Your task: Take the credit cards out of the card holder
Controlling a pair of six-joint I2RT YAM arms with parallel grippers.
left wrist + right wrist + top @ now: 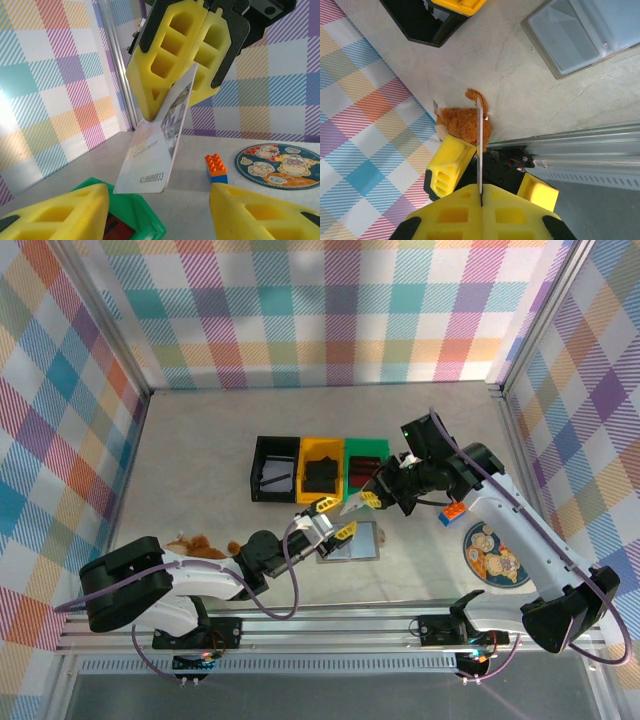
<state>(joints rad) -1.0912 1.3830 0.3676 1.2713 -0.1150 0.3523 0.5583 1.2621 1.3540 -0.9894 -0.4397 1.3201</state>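
Note one readable line: "NO.88888833", dark characters along the lower edge of the pale credit card [159, 150], seen from the left wrist. Orange script sits above it on the same face; it is too slanted and blurred for you to read.

The card [155, 145] is thin, smooth plastic with a glossy printed face. The fingers [165, 60] are matt yellow plastic, faintly grained, backed by black plastic. The holder [580, 35] has a dull grey border around smooth, slightly shiny panels. The table [200, 440] is pale, matt and stone-like. The near rail [585, 145] is brushed metal. The toy [462, 122] is fuzzy orange plush. The green bin [145, 220] and the brick [216, 167] are shiny plastic.
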